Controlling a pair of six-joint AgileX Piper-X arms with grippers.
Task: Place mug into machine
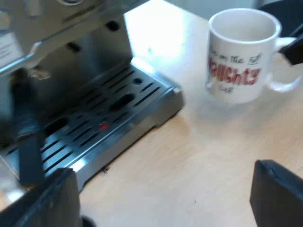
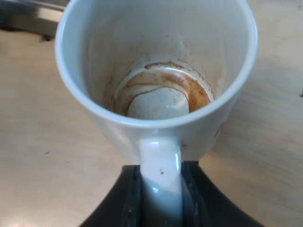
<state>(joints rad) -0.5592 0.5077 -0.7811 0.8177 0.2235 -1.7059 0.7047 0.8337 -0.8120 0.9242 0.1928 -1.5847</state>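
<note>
A white mug (image 1: 242,54) with red lettering seems to rest on the wooden table beside the espresso machine (image 1: 71,56); I cannot tell if it is slightly lifted. Seen from above, the mug (image 2: 156,61) has brown coffee stains on its bottom. My right gripper (image 2: 161,198) is shut on the mug's handle (image 2: 161,175), one black finger on each side of it. The right gripper's dark fingers (image 1: 294,49) also show at the handle from the left wrist. My left gripper (image 1: 163,201) hangs open over bare table, near the slotted metal drip tray (image 1: 109,113), holding nothing.
A dark handle (image 1: 26,137) hangs at the machine's front over the drip tray. A small red spot (image 1: 103,126) shows on the tray's grate. Light wooden tabletop (image 1: 199,156) lies between tray and mug. A metal edge of the machine (image 2: 28,19) lies beyond the mug.
</note>
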